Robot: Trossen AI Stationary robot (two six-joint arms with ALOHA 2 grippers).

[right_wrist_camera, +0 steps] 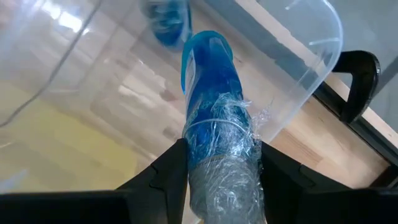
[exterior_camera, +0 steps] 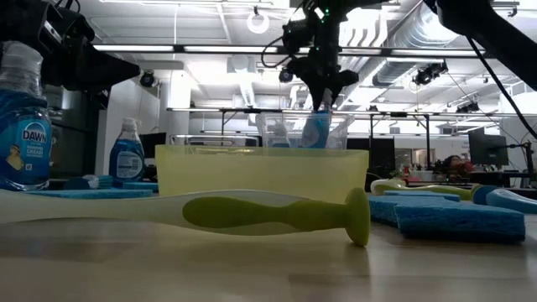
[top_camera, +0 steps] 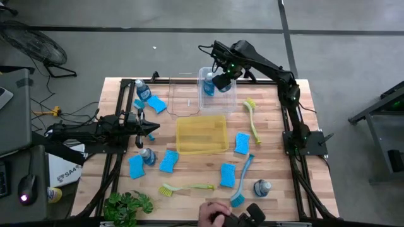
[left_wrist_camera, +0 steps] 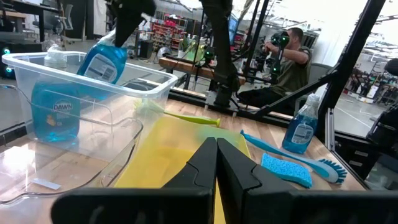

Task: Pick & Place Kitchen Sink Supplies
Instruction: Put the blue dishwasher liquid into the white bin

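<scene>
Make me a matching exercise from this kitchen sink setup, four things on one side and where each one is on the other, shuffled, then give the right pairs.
Things:
1. right gripper
2. left gripper
3. yellow bin
4. yellow-green dish brush

Places or states:
A. shut, holding nothing, at the table's left side
B. lying on its side on the wood nearest the low camera
C. clamped on a soap bottle over the clear bin
D. at the table's middle, in front of the clear bin

Pairs: 1-C, 2-A, 3-D, 4-B
</scene>
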